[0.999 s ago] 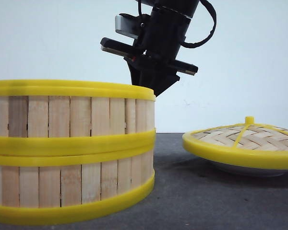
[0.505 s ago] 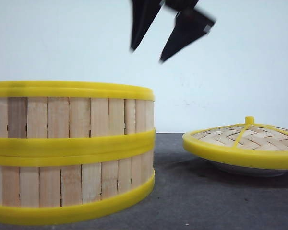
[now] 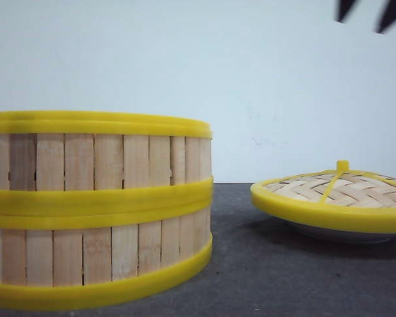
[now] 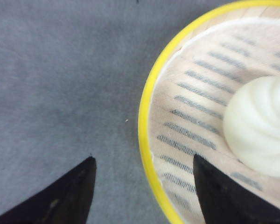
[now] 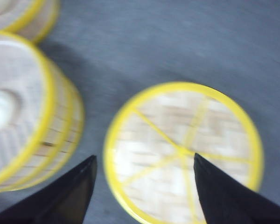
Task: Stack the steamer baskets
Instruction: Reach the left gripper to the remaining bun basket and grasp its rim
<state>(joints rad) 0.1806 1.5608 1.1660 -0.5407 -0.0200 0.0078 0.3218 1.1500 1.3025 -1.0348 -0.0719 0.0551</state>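
1. Front view: you have two steamer baskets (image 3: 96, 208) stacked on the table (image 3: 264, 277) at left. The woven lid (image 3: 336, 195) sits on a white plate (image 3: 330, 232) at right. The right hand (image 3: 366, 12), near the stack a second ago, has risen to the top right corner; only its dark fingertips show, spread apart.
2. Left wrist view: your left hand (image 4: 144, 186) is wide and empty, straddling the yellow rim of a basket (image 4: 147, 116) holding a white bun (image 4: 259, 126).
3. Right wrist view: the right hand (image 5: 144, 186) is wide and empty over the lid (image 5: 182, 154). The stack (image 5: 32, 126) lies beside it; a third basket (image 5: 23, 16) stands beyond.
4. Handling, judged: light, rigid, rims probably slick. Grip across the wall at the rim; keep it level for the bun.
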